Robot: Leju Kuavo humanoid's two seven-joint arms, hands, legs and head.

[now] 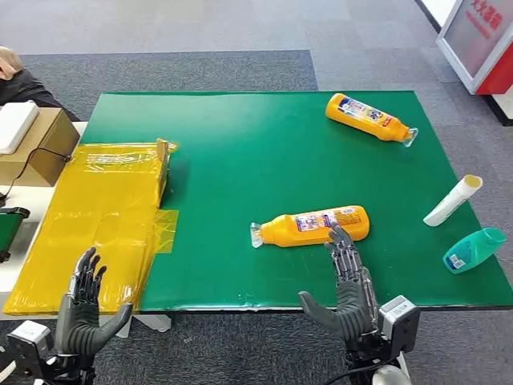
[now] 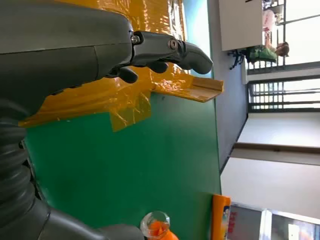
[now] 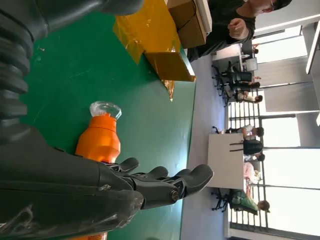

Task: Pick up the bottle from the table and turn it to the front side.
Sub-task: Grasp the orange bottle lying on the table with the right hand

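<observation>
Since the orange bottle point(image 1: 314, 227) lies flat and looks smooth, rigid and likely slippery, the empty, spread right hand point(image 1: 348, 290) should wrap its labelled middle.

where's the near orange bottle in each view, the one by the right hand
Head view: near orange bottle lies on its side at centre, just beyond the right hand.
Left wrist view: only its clear cap end at the bottom edge.
Right wrist view: cap and shoulder just past the fingers.
Shared landmark: green table mat.
</observation>
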